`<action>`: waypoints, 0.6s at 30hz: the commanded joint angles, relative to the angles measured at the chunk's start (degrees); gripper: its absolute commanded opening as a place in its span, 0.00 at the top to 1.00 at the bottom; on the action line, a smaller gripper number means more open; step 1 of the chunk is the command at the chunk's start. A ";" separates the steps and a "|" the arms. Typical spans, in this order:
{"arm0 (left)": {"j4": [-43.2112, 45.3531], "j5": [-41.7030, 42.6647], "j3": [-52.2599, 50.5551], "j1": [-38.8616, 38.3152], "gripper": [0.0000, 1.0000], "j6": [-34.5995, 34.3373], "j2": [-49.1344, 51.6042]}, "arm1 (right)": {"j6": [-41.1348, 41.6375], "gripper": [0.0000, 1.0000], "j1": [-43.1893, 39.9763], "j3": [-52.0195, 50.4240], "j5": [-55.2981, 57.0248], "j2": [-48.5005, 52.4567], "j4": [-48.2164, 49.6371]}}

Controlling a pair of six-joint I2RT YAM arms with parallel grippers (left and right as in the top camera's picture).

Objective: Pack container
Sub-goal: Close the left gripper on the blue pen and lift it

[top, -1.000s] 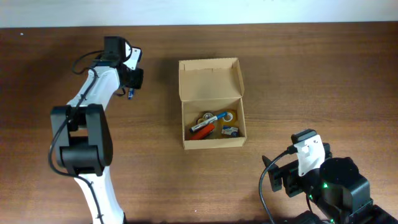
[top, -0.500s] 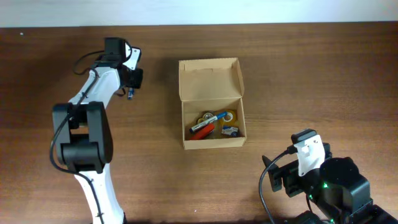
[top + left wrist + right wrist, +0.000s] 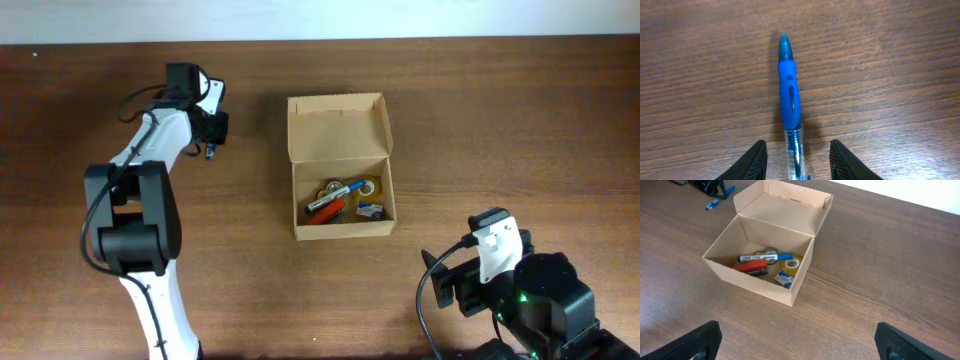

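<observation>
The container (image 3: 343, 231) is a brown cardboard box in the middle of the table, its flap lid (image 3: 338, 128) standing open at the back. Inside lie a blue marker (image 3: 765, 257), a red stapler (image 3: 752, 268) and a tape roll (image 3: 790, 262). A blue pen (image 3: 790, 100) lies flat on the wood at the far left. My left gripper (image 3: 797, 145) is open and straddles the pen's clear barrel, with a gap on each side. My right gripper (image 3: 797, 335) stands wide open and empty over bare wood, in front of the box.
A small blue-and-white item (image 3: 784, 279) lies in the box's near right corner. The left arm (image 3: 150, 170) stretches along the table's left side, and the right arm's base (image 3: 530, 300) fills the near right corner. A white wall edge (image 3: 320, 20) runs behind the table.
</observation>
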 commanded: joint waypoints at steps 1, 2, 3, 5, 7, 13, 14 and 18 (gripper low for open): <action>0.09 1.05 -0.02 0.31 0.61 -0.94 2.38 | 0.20 0.01 0.46 0.07 0.28 -0.39 0.17; 0.09 1.05 -0.02 0.31 0.61 -0.94 2.78 | 0.20 0.01 0.46 0.07 0.28 -0.39 0.17; 0.02 1.05 -0.02 0.28 0.61 -0.94 2.91 | 0.20 0.01 0.46 0.07 0.28 -0.39 0.17; 0.04 1.05 -0.02 0.24 0.62 -0.94 2.97 | 0.20 0.01 0.46 0.07 0.28 -0.39 0.17; 0.17 1.03 -0.02 0.24 0.70 -0.92 2.97 | 0.20 0.01 0.46 0.07 0.28 -0.39 0.17; -0.04 1.05 -0.02 0.24 0.98 -0.94 2.97 | 0.20 0.01 0.46 0.07 0.28 -0.39 0.17; -0.11 1.05 -0.02 0.24 0.98 -0.96 2.97 | 0.20 0.01 0.46 0.07 0.28 -0.39 0.17; -1.05 1.62 0.42 0.13 0.98 -3.06 2.38 | 0.20 0.01 0.46 0.07 0.28 -0.39 0.17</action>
